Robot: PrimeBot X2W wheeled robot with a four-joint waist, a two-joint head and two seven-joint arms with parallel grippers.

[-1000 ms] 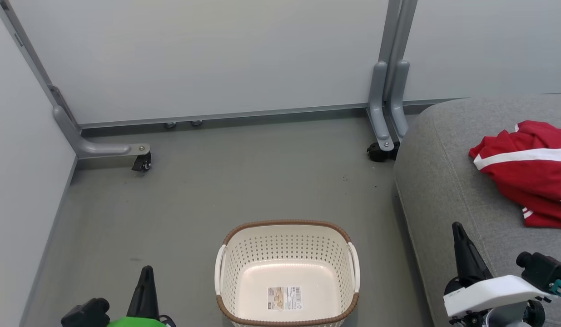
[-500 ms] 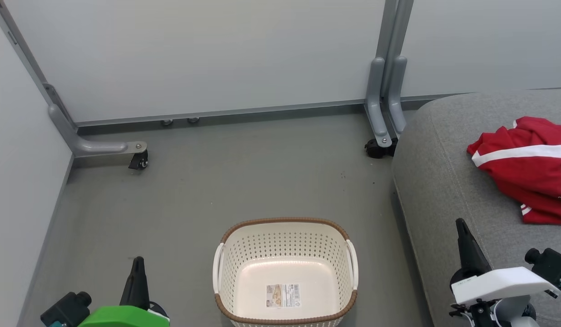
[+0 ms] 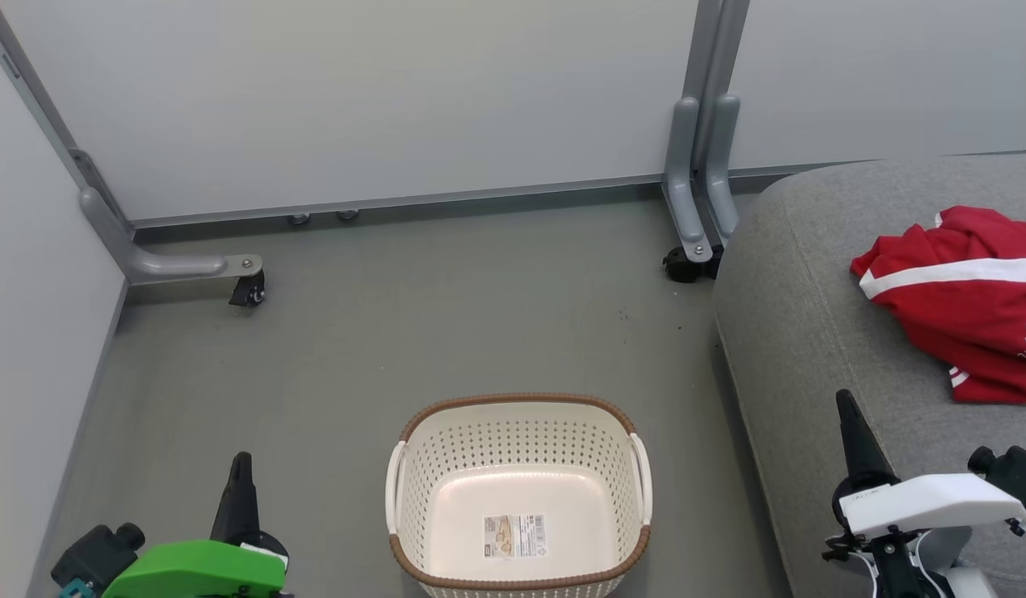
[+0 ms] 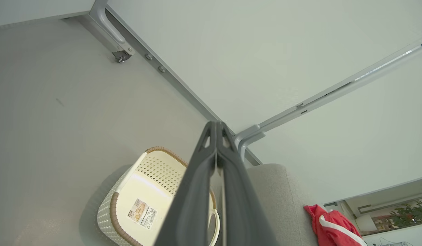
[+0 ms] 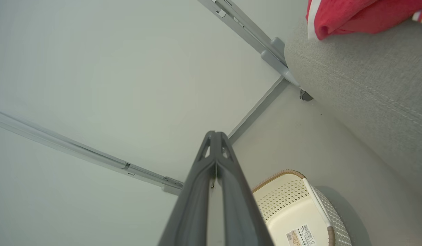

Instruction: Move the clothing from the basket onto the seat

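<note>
Seemingly, with the basket (image 3: 513,402) bare and the clothing (image 3: 961,307) on the seat (image 3: 812,332), the left tool (image 3: 241,465) and right tool (image 3: 845,407), both closed empty, should park clear.

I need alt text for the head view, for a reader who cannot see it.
Red clothing lies on the grey seat at right; the cream basket on the floor holds just a label sticker. The left end effector and right end effector, both shut, point up from the bottom corners.
</note>
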